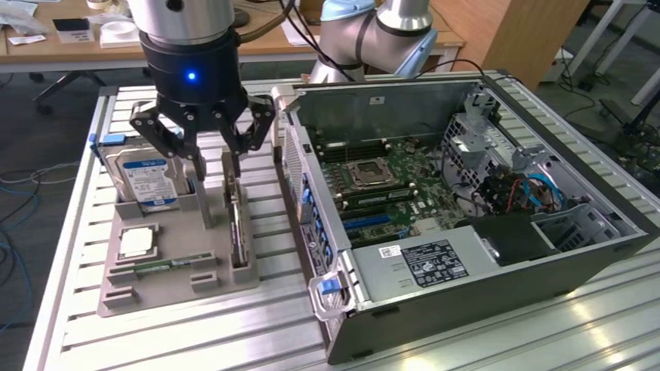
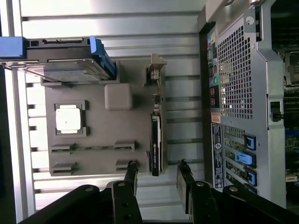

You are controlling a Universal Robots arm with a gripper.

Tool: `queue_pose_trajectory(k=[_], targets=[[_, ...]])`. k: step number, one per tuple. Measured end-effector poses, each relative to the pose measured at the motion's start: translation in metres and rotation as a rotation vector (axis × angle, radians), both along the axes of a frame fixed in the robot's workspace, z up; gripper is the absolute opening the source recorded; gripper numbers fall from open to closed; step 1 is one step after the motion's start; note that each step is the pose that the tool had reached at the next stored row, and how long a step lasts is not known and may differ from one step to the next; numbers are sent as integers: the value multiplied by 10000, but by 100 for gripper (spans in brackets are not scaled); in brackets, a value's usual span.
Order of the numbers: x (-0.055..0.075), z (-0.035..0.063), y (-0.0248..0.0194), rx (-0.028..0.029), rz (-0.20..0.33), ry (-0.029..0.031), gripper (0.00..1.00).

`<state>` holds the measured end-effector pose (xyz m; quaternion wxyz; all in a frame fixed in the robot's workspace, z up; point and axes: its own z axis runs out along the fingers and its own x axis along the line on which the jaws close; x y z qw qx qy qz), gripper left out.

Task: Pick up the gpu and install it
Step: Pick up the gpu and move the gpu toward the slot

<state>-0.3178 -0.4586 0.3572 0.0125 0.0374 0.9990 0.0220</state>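
gpu (image 1: 238, 232) (image 2: 155, 140) stands on its long edge in the slot along the side of the grey holder (image 1: 165, 297) (image 2: 135, 135) nearest the computer case (image 1: 495, 255) (image 2: 243, 93), its silver bracket end pointing toward the hard drive's end of the holder. We see the end effector (image 1: 212, 164) (image 2: 157, 164) hanging above it, released, its fingers spread wide and gripping nothing. In the wrist view the two fingertips sit either side of the card's line, at the end away from the bracket, each with a clear gap to the card's faces.

On one side of the card a square grey post (image 1: 206, 201) (image 2: 118, 96) rises from the holder, between the card and the hard drive (image 1: 150, 179) (image 2: 65, 60), which stands upright in its own slot. On the other side we find a narrow strip of slatted desk (image 1: 258, 325) (image 2: 182, 88) between the holder's edge and the case's perforated rear wall, so room is tight there.

A processor chip (image 1: 137, 241) (image 2: 68, 118) lies flat in its recess and a memory stick (image 1: 165, 267) (image 2: 93, 148) lies in a low slot, both well apart from the card.

The case lies on its side, open upward. Its motherboard (image 1: 376, 174) is exposed, and the blue slots (image 1: 366, 222) lie close to the wall beside the holder. We see open room above the card's top edge, up to the fingertips
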Motion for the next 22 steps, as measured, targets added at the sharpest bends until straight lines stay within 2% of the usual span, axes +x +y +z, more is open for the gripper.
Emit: queue_pose_trajectory(k=[8,22], targets=[[0,-8,0,0,0,-1,47],[0,-95,0,-1,0,2,47]])
